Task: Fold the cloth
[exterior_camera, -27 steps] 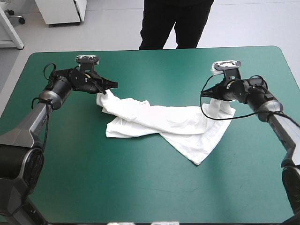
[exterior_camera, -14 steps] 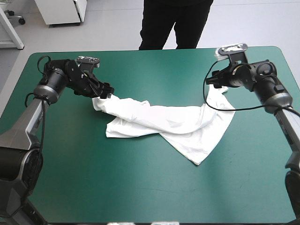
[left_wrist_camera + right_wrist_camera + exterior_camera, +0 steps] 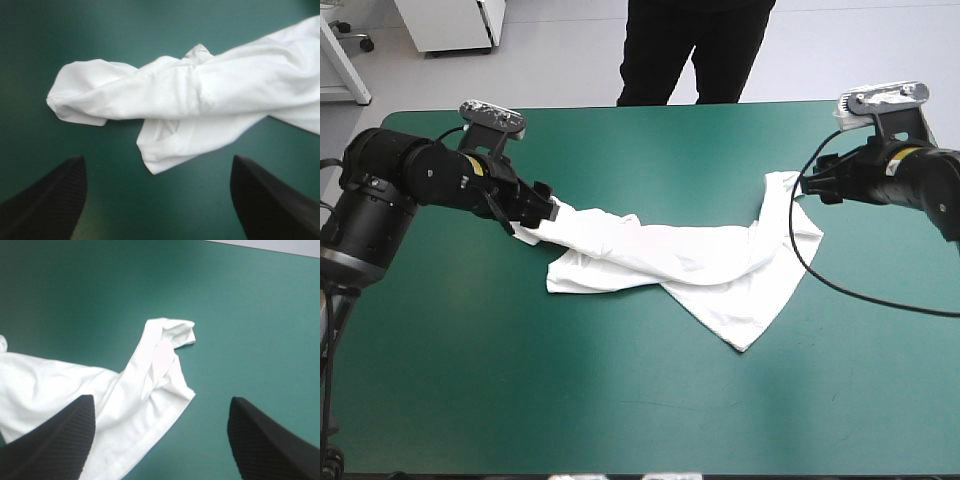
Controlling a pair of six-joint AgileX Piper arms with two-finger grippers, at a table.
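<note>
The T-shirt (image 3: 680,255) lies rumpled and twisted in the middle of the table (image 3: 620,400). The left gripper (image 3: 542,203) and right gripper (image 3: 812,185) are spread wide, holding nothing, one at each end. I think no neat fold is made yet.

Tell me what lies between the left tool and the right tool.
The T-shirt, stretched across the teal-green cover from left tool to right tool, in the high view.

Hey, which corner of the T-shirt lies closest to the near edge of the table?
The pointed corner of the T-shirt, on its right half. The ends by the left pincer and right pincer lie much farther back.
</note>
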